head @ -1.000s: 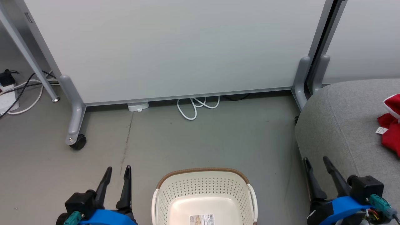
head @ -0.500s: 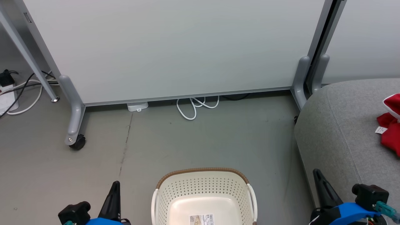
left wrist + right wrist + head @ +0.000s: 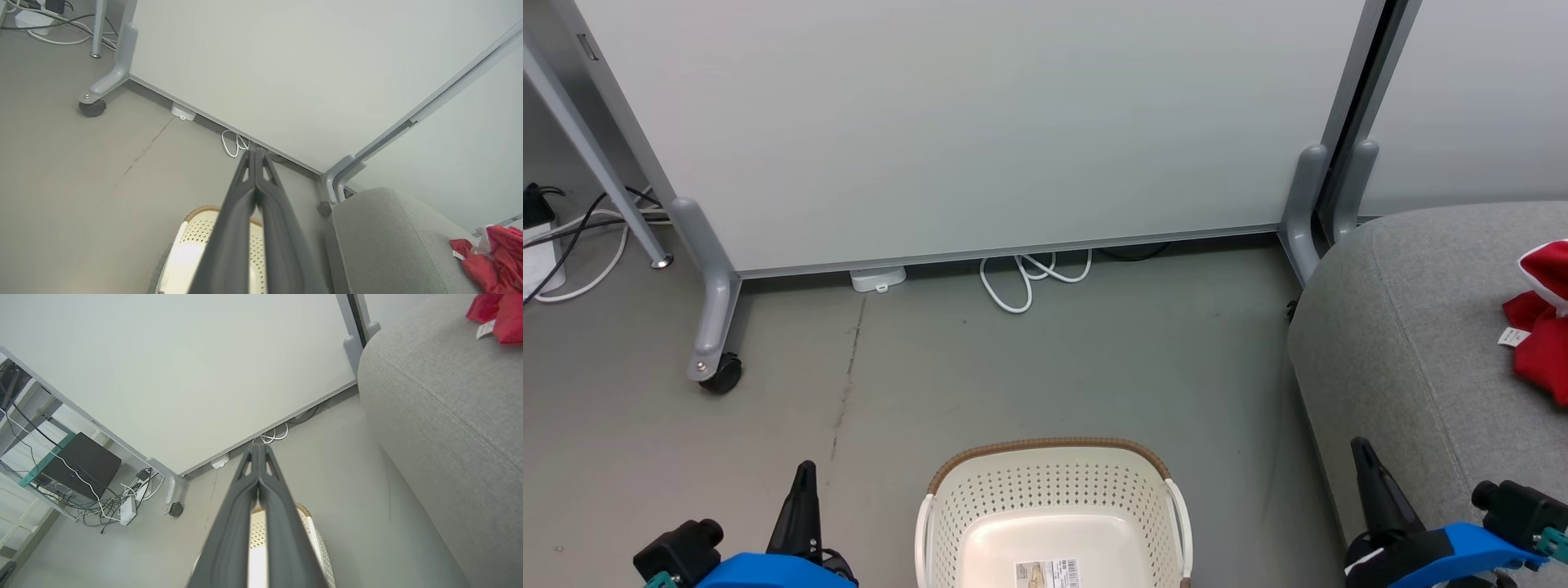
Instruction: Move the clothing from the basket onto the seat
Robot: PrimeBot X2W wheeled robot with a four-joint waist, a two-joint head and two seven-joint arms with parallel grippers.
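The cream basket [image 3: 1052,490] with a brown rim stands on the floor at the bottom centre; only its bare floor with a sticker shows inside. Red clothing [image 3: 1542,327] lies on the grey seat [image 3: 1405,343] at the right edge. The clothing [image 3: 494,257] also appears on the seat [image 3: 388,241] in the left wrist view, and at the top right corner [image 3: 498,312] in the right wrist view. My left gripper [image 3: 805,476] is shut, low and left of the basket, holding nothing. My right gripper [image 3: 1360,451] is shut beside the seat's front, holding nothing. Fingers pressed together [image 3: 255,155] [image 3: 258,448].
A wheeled white partition [image 3: 980,122] stands behind, with a caster [image 3: 719,374] at left and grey feet [image 3: 1303,204] near the seat. A white cable coil [image 3: 1029,278] lies under it. Cables and a power strip [image 3: 547,245] lie at far left. Bare floor surrounds the basket.
Both grippers went from open to shut and dropped lower in the head view. The camera shifted slightly, moving the scene a little left.
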